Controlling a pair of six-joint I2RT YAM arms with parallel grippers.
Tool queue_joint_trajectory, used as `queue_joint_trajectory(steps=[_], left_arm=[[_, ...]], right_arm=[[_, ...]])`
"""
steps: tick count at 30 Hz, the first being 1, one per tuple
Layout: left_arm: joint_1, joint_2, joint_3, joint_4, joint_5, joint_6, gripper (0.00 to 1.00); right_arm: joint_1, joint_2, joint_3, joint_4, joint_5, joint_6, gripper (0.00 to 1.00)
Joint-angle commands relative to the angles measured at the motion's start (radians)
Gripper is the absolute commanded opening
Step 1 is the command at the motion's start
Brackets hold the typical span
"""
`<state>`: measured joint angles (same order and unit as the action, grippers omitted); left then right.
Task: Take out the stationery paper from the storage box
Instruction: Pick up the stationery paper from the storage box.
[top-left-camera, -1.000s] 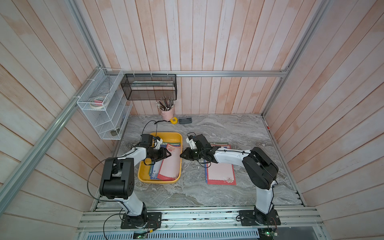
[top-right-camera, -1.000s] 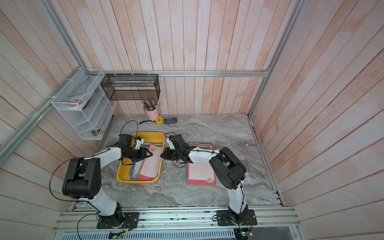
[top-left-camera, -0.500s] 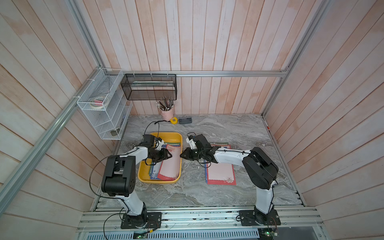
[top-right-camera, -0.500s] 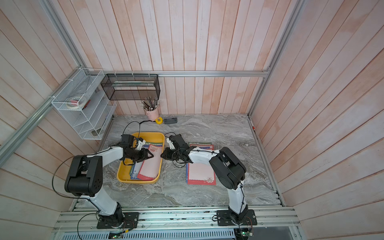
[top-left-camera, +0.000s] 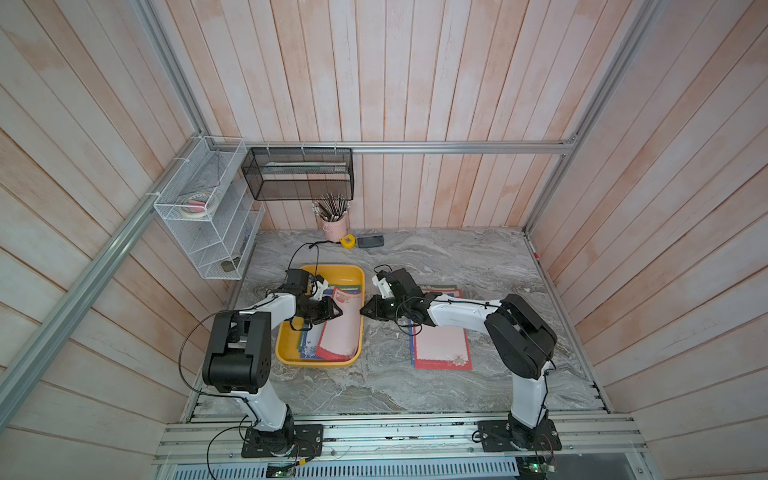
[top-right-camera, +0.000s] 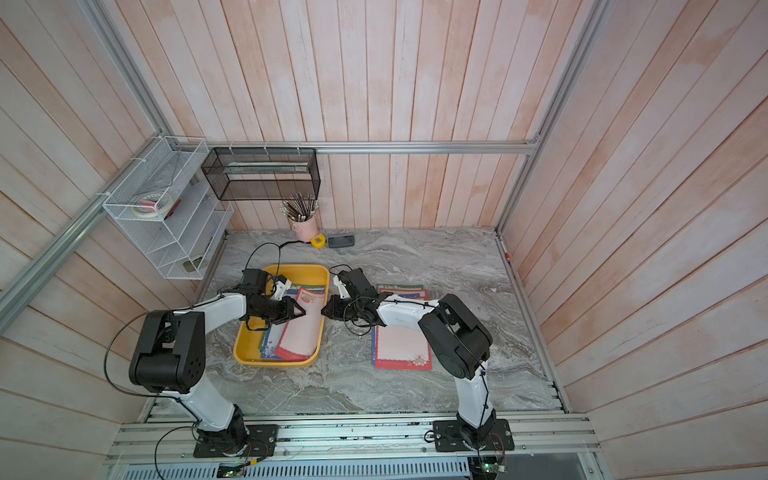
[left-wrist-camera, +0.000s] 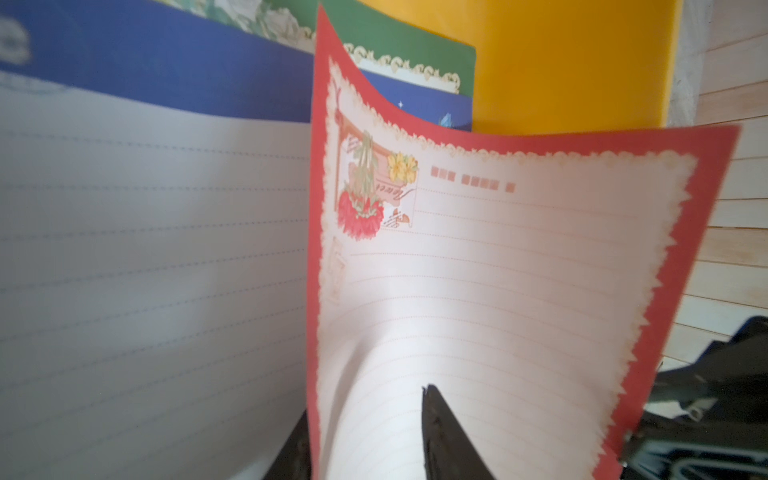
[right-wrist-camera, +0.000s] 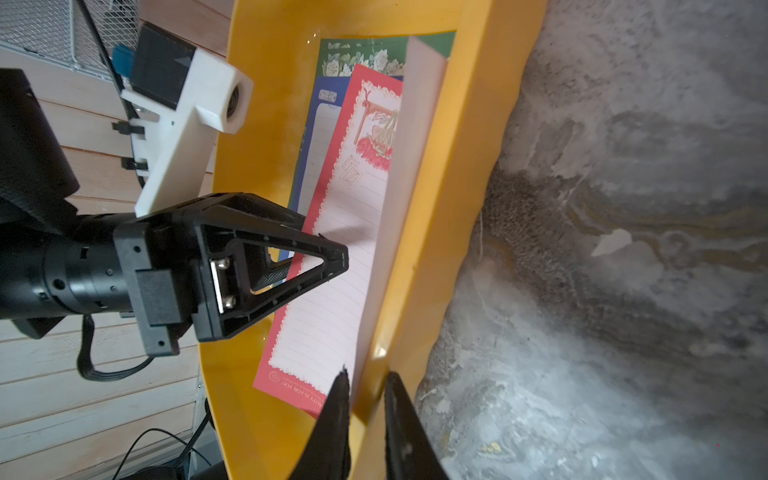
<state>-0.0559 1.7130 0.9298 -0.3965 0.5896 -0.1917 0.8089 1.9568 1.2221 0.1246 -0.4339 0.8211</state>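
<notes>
The stationery paper (top-left-camera: 338, 332) lies in the storage box (top-left-camera: 345, 275), long axis 12-to-6 o'clock, flowers at 12. The left tool (top-left-camera: 336, 311) is spread astride its edge. The right tool (top-left-camera: 364, 311) clamps the 3 o'clock wall.

— Where can I get through around the storage box (top-left-camera: 337, 275)?
— At 6 o'clock the tabletop (top-left-camera: 374, 386) is bare. At 3 o'clock my right gripper (top-left-camera: 365, 311) fills the strip before the loose sheets (top-left-camera: 440, 349).
— And over the box?
— My left gripper (top-left-camera: 334, 309) hangs there, and a red-bordered sheet (top-left-camera: 338, 332) curls up against the 3 o'clock wall. At 12 stand a pencil cup (top-left-camera: 334, 228), tape measure (top-left-camera: 347, 241) and dark device (top-left-camera: 370, 241).
</notes>
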Motion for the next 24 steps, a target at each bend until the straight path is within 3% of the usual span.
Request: queue_joint_trajectory(steps=[1,7,16,18,24], left_arm=[[-0.007,0.000,0.022,0.001,0.019,0.014,0.34],[-0.007,-0.007,0.023,0.001,0.022,0.017,0.32],[-0.005,-0.049,0.030,-0.008,-0.010,0.037,0.13],[-0.005,-0.071,0.032,-0.014,-0.028,0.046,0.10],[-0.005,-0.183,0.014,-0.014,-0.077,0.067,0.00]], right_arm=[[-0.004,0.021,-0.003,0.016,-0.019,0.011,0.19],[-0.004,0.022,-0.001,0.014,-0.017,0.011,0.19],[-0.004,0.018,-0.004,0.015,-0.014,0.016,0.21],[-0.005,0.011,-0.002,0.012,-0.007,0.015,0.23],[-0.005,-0.025,0.014,-0.021,0.027,-0.008,0.45]])
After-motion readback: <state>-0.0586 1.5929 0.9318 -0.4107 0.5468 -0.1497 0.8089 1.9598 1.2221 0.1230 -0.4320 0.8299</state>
